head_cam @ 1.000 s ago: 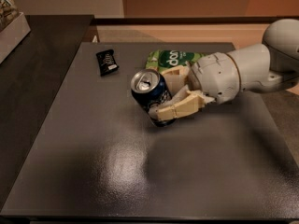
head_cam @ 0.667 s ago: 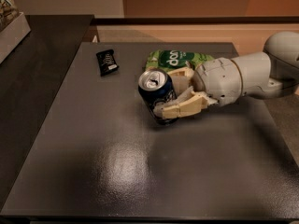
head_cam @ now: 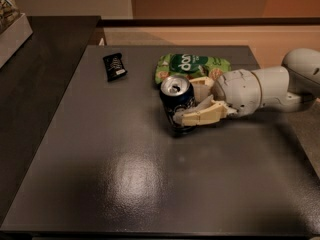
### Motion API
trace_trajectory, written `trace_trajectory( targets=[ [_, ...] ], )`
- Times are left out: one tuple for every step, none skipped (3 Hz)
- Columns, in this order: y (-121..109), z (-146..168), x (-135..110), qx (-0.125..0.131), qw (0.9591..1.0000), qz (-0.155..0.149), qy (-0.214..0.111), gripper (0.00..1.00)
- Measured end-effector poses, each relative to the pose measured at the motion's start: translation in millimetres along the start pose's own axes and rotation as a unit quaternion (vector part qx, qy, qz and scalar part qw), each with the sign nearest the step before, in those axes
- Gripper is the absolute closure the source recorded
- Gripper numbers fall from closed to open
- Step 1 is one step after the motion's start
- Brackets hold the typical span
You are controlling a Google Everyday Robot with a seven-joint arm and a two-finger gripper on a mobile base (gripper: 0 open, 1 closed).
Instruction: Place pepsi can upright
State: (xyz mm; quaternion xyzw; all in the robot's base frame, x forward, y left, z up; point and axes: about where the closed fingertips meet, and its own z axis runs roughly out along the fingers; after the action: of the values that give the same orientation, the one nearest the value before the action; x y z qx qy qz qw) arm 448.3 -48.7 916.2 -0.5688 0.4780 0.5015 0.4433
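Note:
The pepsi can (head_cam: 177,104) is dark blue with a silver top and stands nearly upright near the middle of the dark grey table (head_cam: 150,184), its base on or just above the surface. My gripper (head_cam: 196,100) comes in from the right and is shut on the can, one cream finger (head_cam: 200,116) across its front lower side and the other behind it. The white arm (head_cam: 270,86) stretches away to the right edge of the view.
A green snack bag (head_cam: 192,65) lies right behind the can and gripper. A small black packet (head_cam: 114,66) lies at the back left of the table. A darker counter (head_cam: 35,84) runs along the left, with a pale box (head_cam: 12,26) at its far corner.
The can has turned from tilted to the left to nearly upright, and the gripper with it has shifted slightly right.

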Motion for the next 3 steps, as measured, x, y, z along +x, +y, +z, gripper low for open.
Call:
trace_trajectory(
  targets=[
    [-5.2, -5.0, 10.3, -0.001, 0.9999, 0.005, -0.01, 0.82],
    [-7.2, -8.5, 21.2, -0.006, 0.9997, 0.009, -0.024, 0.59],
    [-11.0, -10.3, 28.8, -0.013, 0.9994, 0.01, -0.029, 0.36]
  ],
)
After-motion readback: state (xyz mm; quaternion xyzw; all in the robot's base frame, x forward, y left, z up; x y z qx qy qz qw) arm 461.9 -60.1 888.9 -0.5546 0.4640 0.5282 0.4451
